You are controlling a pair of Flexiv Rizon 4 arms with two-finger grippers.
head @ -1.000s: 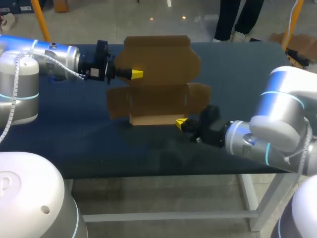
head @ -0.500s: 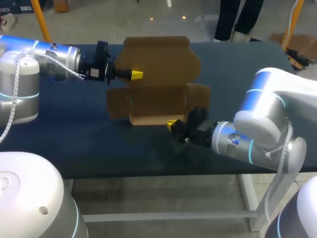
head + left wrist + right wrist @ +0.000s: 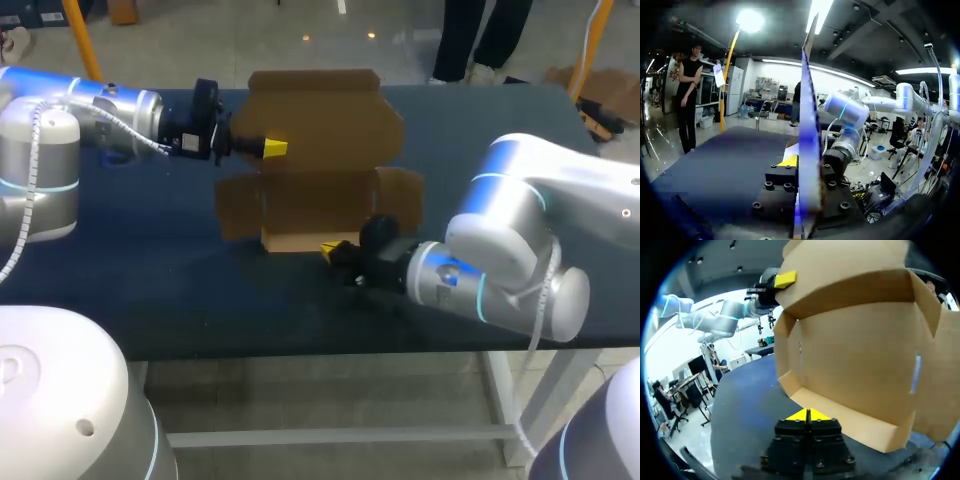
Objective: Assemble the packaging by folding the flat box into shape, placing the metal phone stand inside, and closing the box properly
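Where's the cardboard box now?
Head view: the cardboard box stands centred on the table, its left edge held by the left gripper, the right gripper by its front wall.

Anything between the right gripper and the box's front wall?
Nothing visible. The right gripper, fingers together, points left along the front wall of the box, with only bare table between them. The left gripper holds the top flap, well clear.

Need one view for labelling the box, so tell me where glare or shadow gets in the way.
Head view: box dim, its brown close to the dark table, only the front wall lit. Left wrist view: ceiling lamps glare, and the box panel in the left gripper is pale, with a bluish-white sheen. Right wrist view: box evenly lit, faint shadow under its top flap; best pick.
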